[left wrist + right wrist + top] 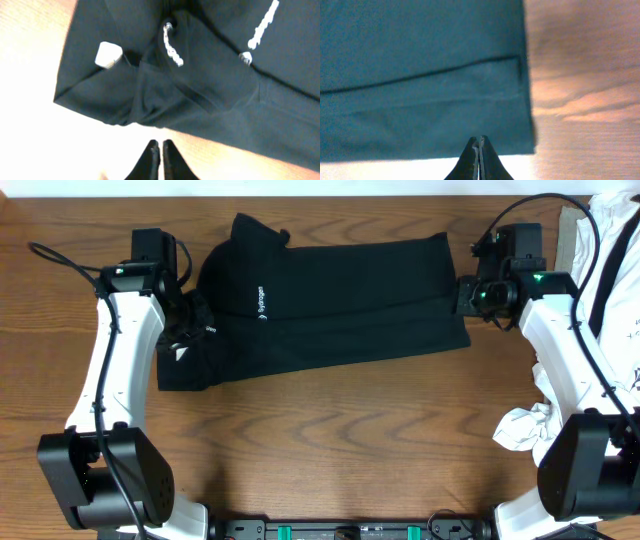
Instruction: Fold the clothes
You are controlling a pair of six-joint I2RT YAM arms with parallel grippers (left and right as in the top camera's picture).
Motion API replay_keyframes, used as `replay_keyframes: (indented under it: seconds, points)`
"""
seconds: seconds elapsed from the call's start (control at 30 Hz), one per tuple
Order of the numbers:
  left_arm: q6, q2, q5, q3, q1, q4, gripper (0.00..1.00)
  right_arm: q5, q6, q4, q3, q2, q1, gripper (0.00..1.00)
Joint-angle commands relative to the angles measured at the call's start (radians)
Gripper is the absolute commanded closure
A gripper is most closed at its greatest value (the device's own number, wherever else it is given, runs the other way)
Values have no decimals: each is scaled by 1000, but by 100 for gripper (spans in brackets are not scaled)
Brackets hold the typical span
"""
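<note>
The clothes (340, 300) are one black garment lying flat across the far middle of the table, with small white logo lettering (262, 300) toward its left end. My left gripper (187, 317) hovers at that left end, shut and holding nothing. In the left wrist view its gripper (160, 145) is over bare wood, just short of the black cloth (200, 85), which shows a white label (107, 55) and white logo lettering. My right gripper (468, 295) is at the garment's right edge. It is shut (480, 139) over the hem (445, 115), with no cloth visibly between the fingers.
White garments with black straps (610, 250) lie at the far right edge. A crumpled white cloth (522, 430) sits beside the right arm's base. Bare wooden table (330, 450) stretches in front of the black garment.
</note>
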State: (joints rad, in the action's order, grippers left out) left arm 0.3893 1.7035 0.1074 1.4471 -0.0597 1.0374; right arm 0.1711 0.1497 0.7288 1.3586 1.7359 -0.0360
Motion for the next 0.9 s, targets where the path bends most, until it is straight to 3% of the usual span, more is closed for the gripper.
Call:
replay_keyframes:
  seconds: [0.0, 0.3, 0.87]
  points:
    - [20, 18, 43, -63, 6, 8, 94, 85, 21, 1, -34, 38, -27, 99]
    - [19, 24, 42, -249, 9, -151, 94, 65, 10, -69, -95, 179, -46, 99]
    - [13, 25, 38, -390, 9, -330, 94, 8, 14, -57, -100, 330, -45, 99]
